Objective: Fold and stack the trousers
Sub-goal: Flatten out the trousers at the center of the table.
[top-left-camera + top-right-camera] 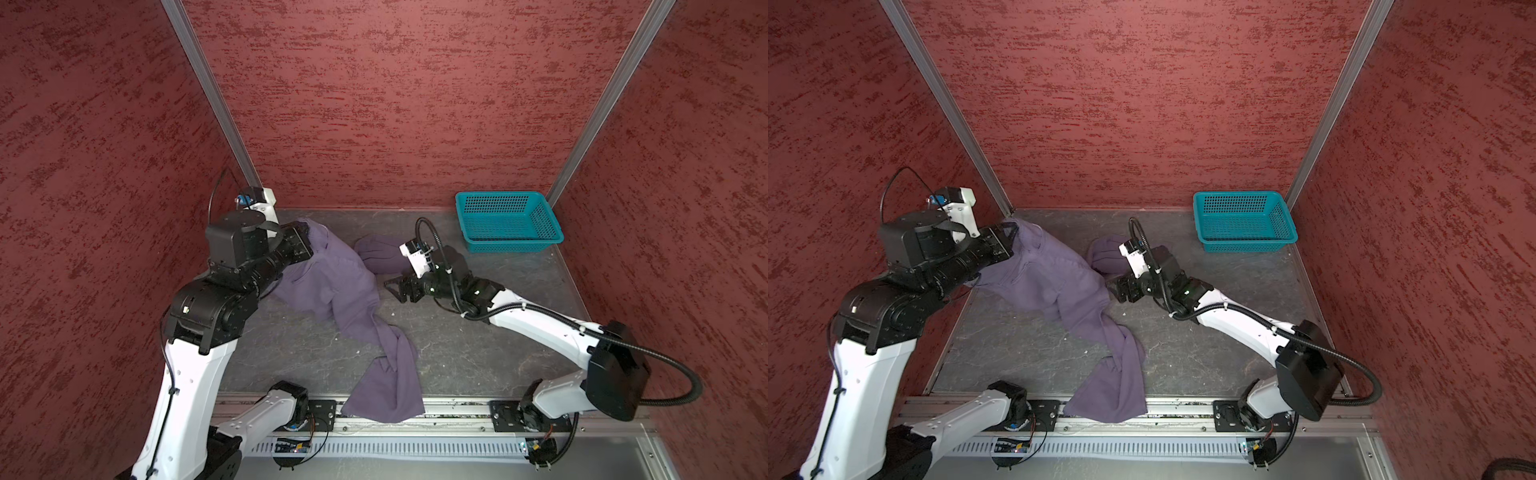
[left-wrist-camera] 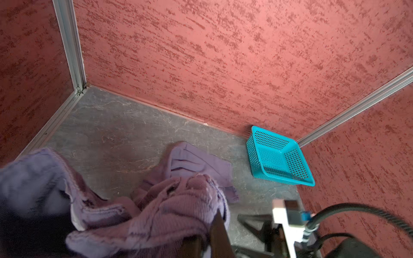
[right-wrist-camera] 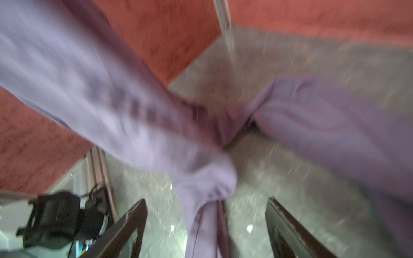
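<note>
Trousers [image 1: 345,286] sprawled across the grey table [image 1: 478,353]: waist end lifted at far left, one leg trailing over the near rail.
Left gripper [image 1: 305,237]: tips buried in cloth and clamped tight on the waist end; the left wrist view shows two dark fingers [image 2: 220,233] under bunched fabric. Right wrist view badly smeared. Right gripper [image 3: 205,203]: fingers spread wide, a strip of leg between them, contact not readable. Second leg bunched behind the right wrist, partly hidden. Teal basket [image 1: 509,224] in the far right corner, well apart.
</note>
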Robot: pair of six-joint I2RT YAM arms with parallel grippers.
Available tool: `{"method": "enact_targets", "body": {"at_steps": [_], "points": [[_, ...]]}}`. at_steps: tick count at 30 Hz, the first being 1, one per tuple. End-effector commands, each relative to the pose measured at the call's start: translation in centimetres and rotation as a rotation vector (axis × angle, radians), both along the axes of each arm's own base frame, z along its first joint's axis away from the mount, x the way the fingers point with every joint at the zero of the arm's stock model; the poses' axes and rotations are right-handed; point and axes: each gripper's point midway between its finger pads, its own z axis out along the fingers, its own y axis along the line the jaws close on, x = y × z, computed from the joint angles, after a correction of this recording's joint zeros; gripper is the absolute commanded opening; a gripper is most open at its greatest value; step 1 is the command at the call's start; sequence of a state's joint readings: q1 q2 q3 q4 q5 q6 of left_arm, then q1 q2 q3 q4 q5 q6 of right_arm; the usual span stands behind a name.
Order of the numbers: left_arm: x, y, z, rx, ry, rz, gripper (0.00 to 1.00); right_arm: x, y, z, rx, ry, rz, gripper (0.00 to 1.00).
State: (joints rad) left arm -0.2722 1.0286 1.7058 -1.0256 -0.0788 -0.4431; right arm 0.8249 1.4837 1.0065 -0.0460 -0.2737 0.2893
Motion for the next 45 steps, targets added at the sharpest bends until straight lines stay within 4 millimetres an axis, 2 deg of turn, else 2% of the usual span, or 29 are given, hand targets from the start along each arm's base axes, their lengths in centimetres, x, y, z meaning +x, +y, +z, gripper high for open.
{"method": "enact_targets", "body": {"at_steps": [1, 3, 6, 9, 11, 13, 14, 15, 17, 18, 20, 22, 25, 27, 28, 30, 31, 32, 34, 36, 39, 41, 45], "points": [[-0.7, 0.3, 3.4, -0.022, -0.107, -0.019, 0.0, -3.1, 0.0, -5.1, -0.091, 0.118, 0.029, 0.87], [-0.6, 0.9, 3.6, -0.017, -0.108, 0.003, 0.0, -4.1, -1.0, -8.3, -0.167, 0.165, 0.011, 0.89], [-0.6, 1.3, 4.1, -0.026, -0.114, 0.013, 0.0, -6.0, -2.5, -12.0, -0.264, 0.232, 0.01, 0.89], [-0.4, 1.9, 4.3, -0.017, -0.114, 0.032, 0.0, -8.0, -2.7, -14.5, -0.316, 0.283, 0.034, 0.88], [-0.3, 2.2, 4.5, -0.019, -0.112, 0.044, 0.0, -8.9, -2.1, -15.2, -0.313, 0.311, 0.052, 0.83], [-0.3, 2.3, 4.7, -0.026, -0.116, 0.042, 0.0, -8.8, -1.4, -15.6, -0.29, 0.331, 0.047, 0.72], [-0.2, 2.4, 4.8, -0.028, -0.12, 0.041, 0.0, -8.4, -1.1, -15.5, -0.286, 0.325, 0.033, 0.58], [-0.2, 2.5, 4.9, -0.025, -0.122, 0.042, 0.0, -7.8, -1.0, -15.3, -0.285, 0.316, 0.019, 0.34], [-0.1, 2.9, 4.9, -0.02, -0.117, 0.054, 0.0, -5.9, -1.2, -13.9, -0.286, 0.282, -0.022, 0.01], [-0.2, 3.0, 5.0, -0.019, -0.117, 0.056, 0.0, -4.6, -1.7, -12.7, -0.292, 0.255, -0.045, 0.0], [-0.3, 3.2, 5.1, -0.013, -0.121, 0.057, 0.0, -1.0, -3.6, -9.2, -0.314, 0.182, -0.115, 0.0], [-0.5, 3.7, 5.2, -0.001, -0.126, 0.072, 0.0, 2.5, -6.8, -4.9, -0.314, 0.119, -0.211, 0.0], [-0.9, 4.4, 5.3, 0.008, -0.131, 0.095, 0.0, 6.7, -12.3, 2.9, -0.256, 0.011, -0.356, 0.0], [-1.1, 4.5, 5.5, 0.012, -0.139, 0.094, 0.0, 8.1, -14.8, 5.1, -0.288, -0.02, -0.409, 0.0], [-1.2, 4.7, 5.6, 0.016, -0.142, 0.1, 0.0, 8.8, -16.1, 5.4, -0.331, -0.03, -0.44, 0.01], [-1.1, 5.0, 5.4, 0.023, -0.137, 0.11, 0.0, 9.7, -17.7, 5.2, -0.418, -0.035, -0.483, 0.31], [-1.0, 5.1, 5.2, 0.022, -0.132, 0.113, 0.0, 10.6, -18.5, 3.7, -0.48, -0.01, -0.513, 0.48], [-0.8, 5.1, 4.8, 0.015, -0.121, 0.113, 0.0, 11.2, -19.1, 2.9, -0.517, 0.007, -0.543, 0.61], [-0.7, 5.1, 4.1, 0.002, -0.1, 0.103, 0.0, 12.1, -19.6, 1.9, -0.531, 0.032, -0.579, 0.75], [-0.7, 5.4, 3.4, 0.002, -0.078, 0.111, 0.0, 12.5, -19.2, 1.3, -0.496, 0.049, -0.588, 0.78], [-1.0, 6.3, 2.3, 0.0, -0.049, 0.144, 0.0, 12.1, -17.5, 0.9, -0.4, 0.089, -0.548, 0.76], [-1.2, 6.6, 1.7, -0.01, -0.035, 0.152, 0.0, 11.4, -16.1, 0.5, -0.34, 0.13, -0.489, 0.7], [-1.2, 7.4, 0.2, -0.035, 0.004, 0.176, 0.0, 9.1, -13.6, -0.5, -0.267, 0.163, -0.384, 0.65]]}}
